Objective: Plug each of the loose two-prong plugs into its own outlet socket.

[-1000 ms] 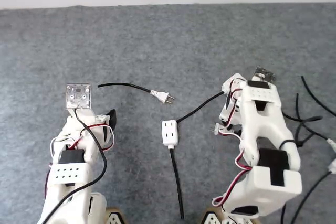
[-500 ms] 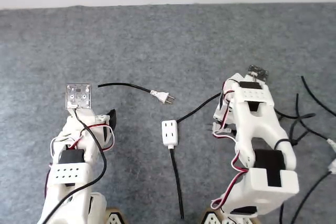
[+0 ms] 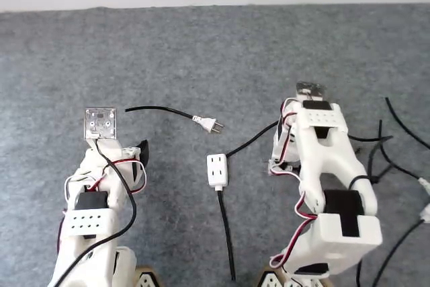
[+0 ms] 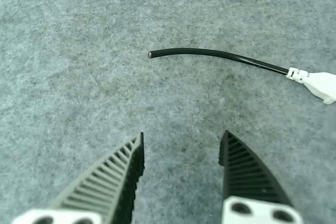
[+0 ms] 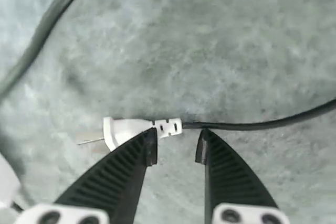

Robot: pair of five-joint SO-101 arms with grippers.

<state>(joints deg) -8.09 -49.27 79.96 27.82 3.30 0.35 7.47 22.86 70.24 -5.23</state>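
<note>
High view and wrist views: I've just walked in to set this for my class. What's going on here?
Two robot arms are set to plug loose plugs into a white outlet block lying between them on the grey table. The right gripper is open, its fingers in line along the neck and cable of a white two-prong plug. The left gripper is open over bare table, apart from a second plug on a short black cable.

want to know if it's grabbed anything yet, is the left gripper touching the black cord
Apart. The left wrist view shows bare carpet between the open left gripper and the black cord.
</note>
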